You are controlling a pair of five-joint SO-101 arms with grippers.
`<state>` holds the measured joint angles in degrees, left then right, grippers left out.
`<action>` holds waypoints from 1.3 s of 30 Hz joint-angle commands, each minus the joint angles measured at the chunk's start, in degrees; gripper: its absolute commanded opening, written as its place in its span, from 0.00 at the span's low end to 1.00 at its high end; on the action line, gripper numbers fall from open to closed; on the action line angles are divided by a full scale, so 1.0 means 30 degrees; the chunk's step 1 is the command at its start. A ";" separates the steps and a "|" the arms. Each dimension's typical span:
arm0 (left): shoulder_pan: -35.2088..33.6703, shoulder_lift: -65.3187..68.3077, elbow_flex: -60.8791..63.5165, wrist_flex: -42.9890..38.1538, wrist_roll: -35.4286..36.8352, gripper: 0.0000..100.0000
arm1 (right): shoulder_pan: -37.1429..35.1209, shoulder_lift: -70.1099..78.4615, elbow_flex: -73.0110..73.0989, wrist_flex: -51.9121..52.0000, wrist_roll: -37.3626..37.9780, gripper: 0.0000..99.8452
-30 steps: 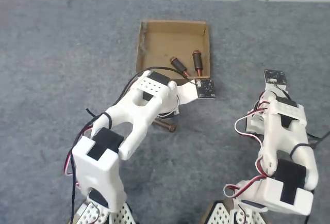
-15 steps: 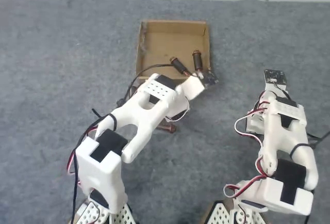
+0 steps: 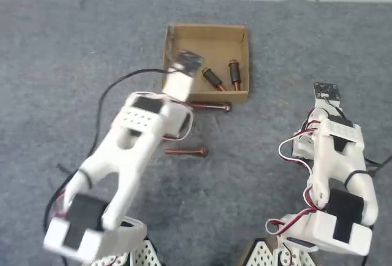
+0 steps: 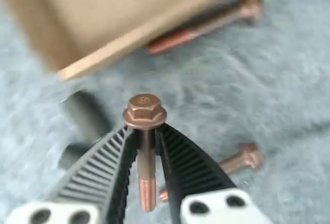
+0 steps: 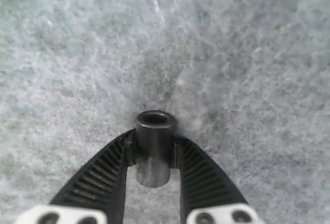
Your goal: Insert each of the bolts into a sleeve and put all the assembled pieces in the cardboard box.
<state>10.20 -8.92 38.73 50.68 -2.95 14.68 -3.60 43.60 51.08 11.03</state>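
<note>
My left gripper (image 4: pixel 146 131) is shut on a copper bolt (image 4: pixel 145 154), held head-up just in front of the cardboard box's (image 4: pixel 118 22) near corner. In the high view the left arm (image 3: pixel 144 131) stands before the box (image 3: pixel 173 44), which holds two assembled pieces (image 3: pixel 212 79) (image 3: pixel 234 74). One loose bolt (image 3: pixel 206 105) lies along the box's front wall; another bolt (image 3: pixel 185 151) lies on the carpet nearer me. My right gripper (image 5: pixel 154 139) is shut on a dark sleeve (image 5: pixel 153 157), upright with its bore showing. The right arm (image 3: pixel 331 143) stands at the right.
Grey carpet covers the table all round. The box's left half (image 3: pixel 187 48) is bare. Open carpet lies between the two arms and to the left of the box. A black cable (image 3: pixel 116 85) loops off the left arm.
The left arm has swung left from the box's front right corner. The bolt along the box front, earlier hidden under it, now shows. The right arm has kept still.
</note>
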 commanded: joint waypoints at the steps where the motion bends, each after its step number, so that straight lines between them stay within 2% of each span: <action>1: -0.1465 -0.3429 0.1070 -0.0996 0.1407 0.01 | -0.0220 -0.0747 0.0000 -0.0220 0.0147 0.01; 9: -0.5949 -0.6330 0.4264 -0.1758 0.3223 0.01 | -0.0747 -0.0747 -0.0059 -0.1187 0.0147 0.01; 14: -0.8938 -0.6359 0.5612 -0.2403 0.3136 0.01 | -0.1128 -0.0777 -0.0147 -0.2623 0.0234 0.01; 19: -1.1311 -0.6359 0.6725 -0.2491 0.3077 0.01 | -0.2711 -0.0777 -0.0029 -0.5348 0.0234 0.01; 25: -1.2220 -0.6418 0.7722 -0.3136 0.1700 0.01 | -0.4293 -0.0777 -0.0029 -0.9890 0.0264 0.01; 33: -1.2278 -0.6388 0.7751 -0.3253 0.1700 0.01 | -0.6168 -0.0747 -0.0029 -1.5839 0.0205 0.01; 39: -1.2278 -0.6359 0.7780 -0.3223 0.1670 0.01 | -0.7399 -0.0718 -0.0029 -1.8945 0.0147 0.01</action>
<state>-26.29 -24.84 62.55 42.33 2.95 -5.71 -3.52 43.78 -1.23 11.03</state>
